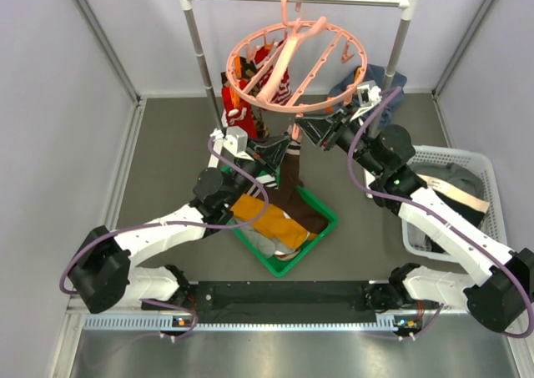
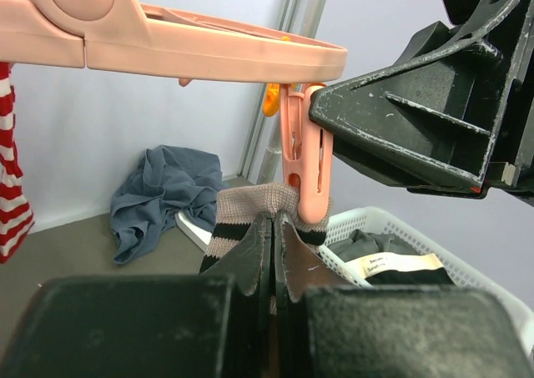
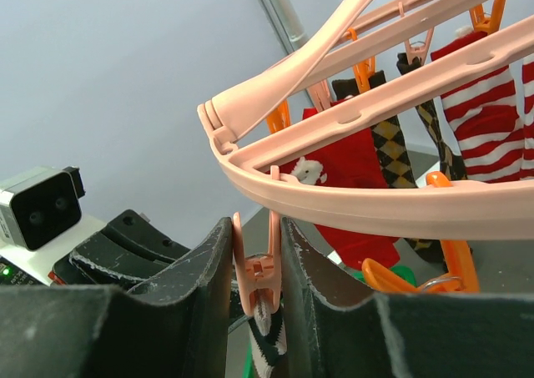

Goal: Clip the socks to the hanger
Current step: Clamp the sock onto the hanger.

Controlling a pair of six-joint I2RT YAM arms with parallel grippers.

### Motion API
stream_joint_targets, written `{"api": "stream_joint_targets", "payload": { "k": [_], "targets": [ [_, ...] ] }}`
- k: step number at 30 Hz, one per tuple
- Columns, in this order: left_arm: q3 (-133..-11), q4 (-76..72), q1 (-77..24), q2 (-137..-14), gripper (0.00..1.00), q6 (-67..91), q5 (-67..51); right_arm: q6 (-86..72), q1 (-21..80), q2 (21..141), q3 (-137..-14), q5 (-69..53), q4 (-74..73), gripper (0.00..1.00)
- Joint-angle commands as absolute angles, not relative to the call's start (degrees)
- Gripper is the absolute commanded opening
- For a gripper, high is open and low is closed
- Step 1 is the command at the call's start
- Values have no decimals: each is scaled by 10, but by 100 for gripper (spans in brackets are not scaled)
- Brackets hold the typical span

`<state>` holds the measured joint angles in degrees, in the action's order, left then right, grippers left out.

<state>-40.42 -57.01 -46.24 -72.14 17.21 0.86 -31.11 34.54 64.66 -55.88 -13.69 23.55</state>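
My left hand [image 2: 273,257] is pressed together on the striped cuff of the dark brown sock [image 2: 250,204]. It holds the cuff up just under the hanger [image 2: 209,57], so that its edge sits at the mouth of a pink clip [image 2: 304,157]. My right hand [image 3: 257,261] pinches that clip from both sides, I judge to squeeze it apart for the cuff. The left wrist view shows cuff and clip mouth touching, but not whether the clip has bitten. The right wrist view shows my grip flat on the clip, a bit of sock below it, and a red-and-white sock [image 3: 480,115] hanging beyond. Only the overhead view shows the brown sock trailing down to the green tray [image 1: 324,219].
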Motion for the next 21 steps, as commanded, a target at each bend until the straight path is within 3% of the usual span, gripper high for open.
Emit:
{"api": "stream_joint_targets", "payload": {
  "k": [1, 4, 9, 11, 14, 15, 17, 21],
  "targets": [
    [-427, -628, -464, -705, 0, 182, -5, -315, 359, 648, -555, -171, 215, 0],
    [-431, -627, -464, -709, 0, 183, -6, -316, 359, 650, -556, -177, 215, 0],
    [-429, -635, -464, -718, 0, 194, -5, -316, 359, 646, -555, -175, 214, 13],
    [-430, -640, -464, -720, 0, 199, -6, -316, 359, 646, -555, -175, 215, 13],
    [-434, -635, -464, -721, 0, 199, -7, -316, 360, 646, -554, -177, 214, 26],
    [-434, -635, -464, -721, 0, 198, -6, -315, 359, 645, -554, -177, 214, 37],
    [-432, -633, -464, -720, 0, 195, -5, -313, 359, 642, -555, -178, 212, 45],
    [-431, -622, -464, -720, 0, 192, 15, -295, 359, 633, -561, -177, 188, 70]
  ]
}}
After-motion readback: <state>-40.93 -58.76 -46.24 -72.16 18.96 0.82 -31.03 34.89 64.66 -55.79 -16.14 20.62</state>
